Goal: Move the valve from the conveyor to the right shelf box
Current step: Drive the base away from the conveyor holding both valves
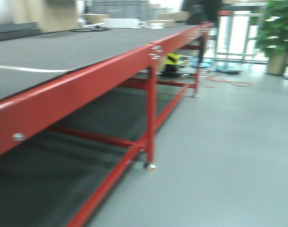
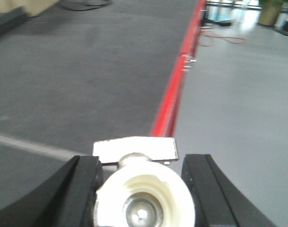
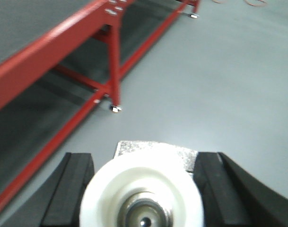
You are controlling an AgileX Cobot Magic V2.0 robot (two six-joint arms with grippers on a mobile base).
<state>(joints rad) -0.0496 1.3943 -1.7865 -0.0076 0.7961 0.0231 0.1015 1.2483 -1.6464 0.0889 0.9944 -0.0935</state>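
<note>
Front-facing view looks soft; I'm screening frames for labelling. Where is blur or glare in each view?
Exterior front-facing: motion blur throughout, windows blown out behind red table. Left wrist: valve close and soft, glare on far floor. Right wrist: valve blurred, lighting even.

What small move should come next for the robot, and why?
Probably turn the base to find the shelf: the left end effector grips a valve, the right end effector a second valve, yet only the red-framed table and floor show.
</note>
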